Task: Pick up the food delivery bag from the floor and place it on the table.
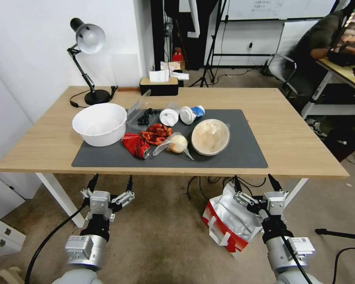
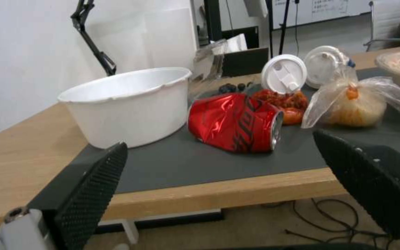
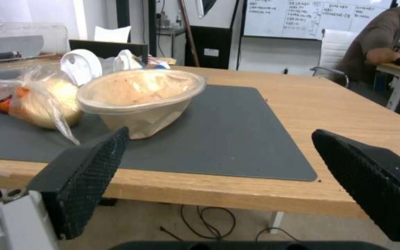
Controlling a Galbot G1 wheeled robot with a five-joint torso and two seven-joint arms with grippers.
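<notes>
Here, both grippers are hovering wide open before the table (image 1: 303, 150). The right gripper (image 1: 257, 184) is pointing level at the table, well above the food delivery bag (image 1: 225, 221), which is sitting on the floor (image 1: 161, 236); the left gripper (image 1: 111, 184) is waiting apart from it.

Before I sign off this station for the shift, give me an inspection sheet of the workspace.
Surface: table with a dark grey mat.
Job's things: food delivery bag on the floor, open, foil lining showing, by the table's front edge.
Clutter: white bowl, crushed red can, lidded bowl, bagged food, two cup lids, desk lamp, tissue box.
Grippers: left gripper open, low before the table; right gripper open, above the bag.
Cables: loose black cables under the table.
Surroundings: tripods, second desk with a seated person.
</notes>
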